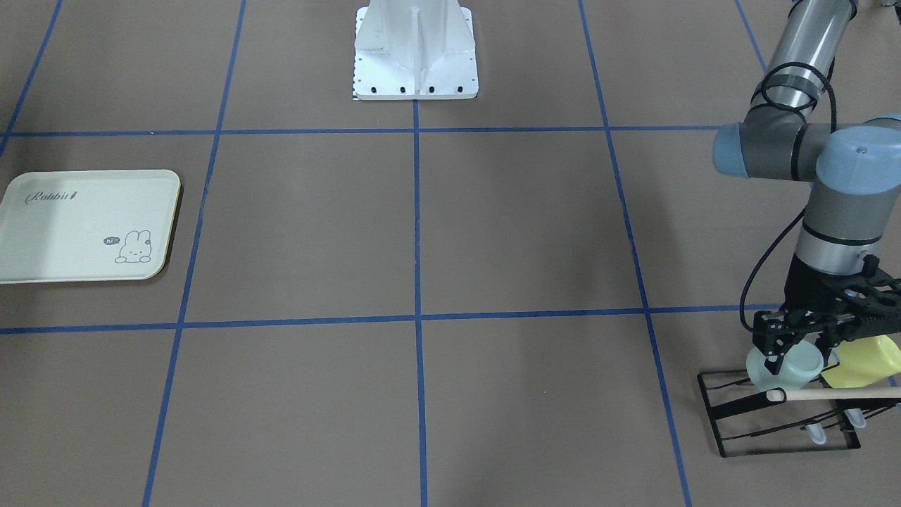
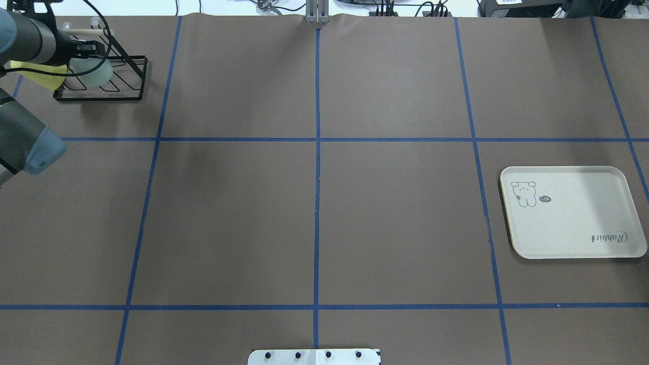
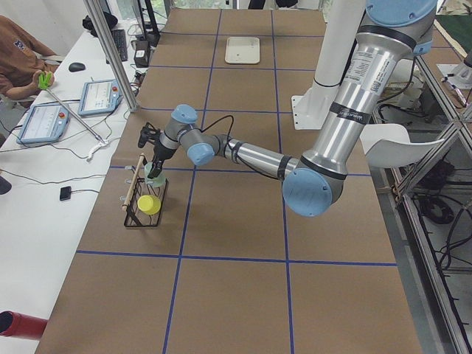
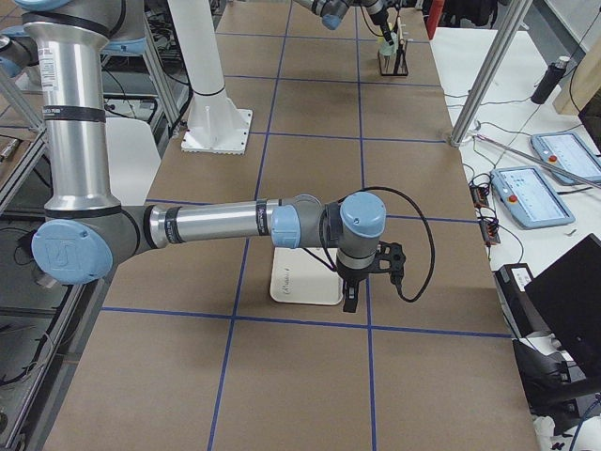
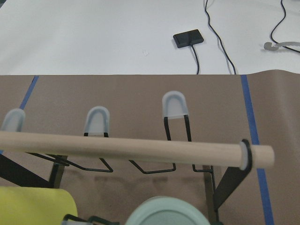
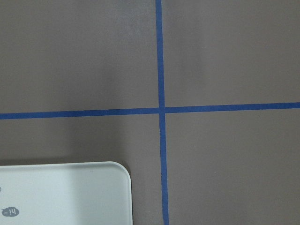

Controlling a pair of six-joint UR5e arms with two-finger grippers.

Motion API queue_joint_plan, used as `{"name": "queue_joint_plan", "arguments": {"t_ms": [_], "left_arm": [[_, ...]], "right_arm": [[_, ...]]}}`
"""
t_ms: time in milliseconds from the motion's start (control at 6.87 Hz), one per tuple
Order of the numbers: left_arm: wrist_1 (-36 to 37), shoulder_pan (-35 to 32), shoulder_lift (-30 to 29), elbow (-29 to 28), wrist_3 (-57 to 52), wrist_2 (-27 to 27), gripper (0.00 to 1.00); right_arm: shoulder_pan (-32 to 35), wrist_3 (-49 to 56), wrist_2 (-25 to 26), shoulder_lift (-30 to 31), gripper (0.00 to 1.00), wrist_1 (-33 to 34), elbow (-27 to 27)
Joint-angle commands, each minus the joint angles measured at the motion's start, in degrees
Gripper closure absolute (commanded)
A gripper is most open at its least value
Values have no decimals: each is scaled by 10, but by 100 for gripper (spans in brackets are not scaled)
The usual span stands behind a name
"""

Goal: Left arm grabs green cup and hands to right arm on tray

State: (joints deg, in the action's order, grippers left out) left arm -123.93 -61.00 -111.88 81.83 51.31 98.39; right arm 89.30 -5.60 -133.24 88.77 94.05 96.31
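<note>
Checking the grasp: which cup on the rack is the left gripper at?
The pale mint green cup, under the left gripper; the yellow cup beside it lies off to one side.

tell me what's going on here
The left arm's tool is down at the green cup, which sits on a black rack beside a yellow cup. The tool straddles the cup, and it has clamped. Across the table, the right arm's tool hovers by a corner of the tray, which holds nothing.
</note>
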Motion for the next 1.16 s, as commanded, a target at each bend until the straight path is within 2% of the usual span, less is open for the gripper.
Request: {"name": "queue_joint_plan", "arguments": {"t_ms": [0, 146, 437, 873, 1019], "left_arm": [[9, -21, 0, 20, -3, 24, 78], [10, -31, 1, 33, -3, 49, 79], [11, -33, 8, 51, -3, 55, 79], [103, -68, 13, 142, -4, 83, 80], [138, -73, 9, 170, -3, 82, 80]], "right_arm": [[0, 1, 0, 0, 0, 0, 0], [0, 1, 0, 0, 0, 0, 0], [0, 1, 0, -1, 0, 0, 0], [0, -5, 0, -1, 0, -1, 8], [0, -4, 3, -1, 0, -1, 32]]}}
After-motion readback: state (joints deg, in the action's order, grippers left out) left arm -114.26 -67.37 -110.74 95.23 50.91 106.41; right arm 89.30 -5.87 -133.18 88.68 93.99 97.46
